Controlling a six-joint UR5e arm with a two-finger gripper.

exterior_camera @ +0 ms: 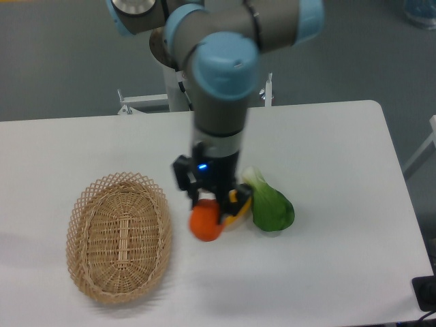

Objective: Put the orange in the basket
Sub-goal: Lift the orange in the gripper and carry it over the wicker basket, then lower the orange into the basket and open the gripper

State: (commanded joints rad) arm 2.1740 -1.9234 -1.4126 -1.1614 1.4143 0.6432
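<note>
The orange (204,223) is a small round bright orange fruit above the middle of the table, just right of the basket. My gripper (209,206) holds it well above the table, with a finger on each side of its top; it appears closed on the orange, which looks slightly blurred. The basket (119,235) is a light tan oval wicker basket at the left front of the table, with nothing in it. The gap between orange and basket rim looks small from above.
A green leafy vegetable (271,206) lies right of the orange. A yellow-orange fruit (238,204) is partly hidden behind the gripper, between the orange and the vegetable. The white table's (340,150) front edge runs along the bottom.
</note>
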